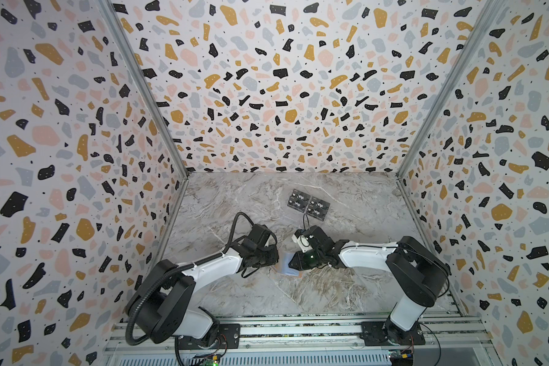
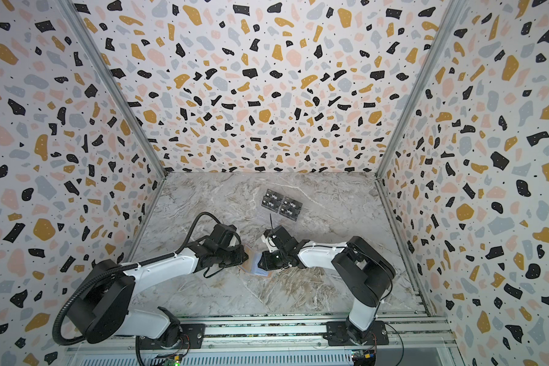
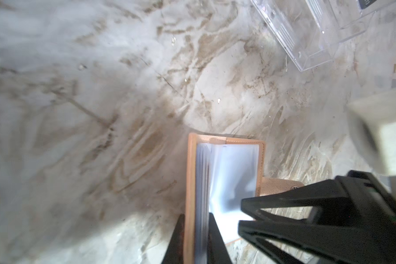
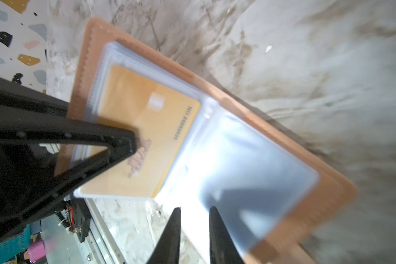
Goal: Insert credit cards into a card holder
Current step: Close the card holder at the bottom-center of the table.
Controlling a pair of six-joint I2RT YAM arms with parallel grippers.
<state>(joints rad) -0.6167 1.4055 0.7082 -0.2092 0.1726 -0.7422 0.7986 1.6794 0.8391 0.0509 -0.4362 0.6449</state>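
The pink card holder (image 1: 285, 263) (image 2: 253, 263) lies open on the marble table between both grippers. In the left wrist view my left gripper (image 3: 196, 216) is shut on one raised cover and its stack of clear sleeves (image 3: 233, 173). The right wrist view shows a gold credit card (image 4: 151, 128) inside the top sleeve of that side, with a left finger (image 4: 114, 141) pressed on it. My right gripper (image 4: 195, 209) hovers at the edge of the flat clear sleeve (image 4: 256, 182), jaws slightly apart with nothing between them. In both top views the left gripper (image 1: 275, 256) and right gripper (image 1: 293, 261) nearly meet.
Several black "Vip" cards (image 1: 308, 204) (image 2: 281, 204) sit on a clear acrylic stand (image 3: 306, 34) farther back on the table. Patterned walls enclose three sides. An aluminium rail (image 1: 298, 329) carrying both arm bases runs along the front edge.
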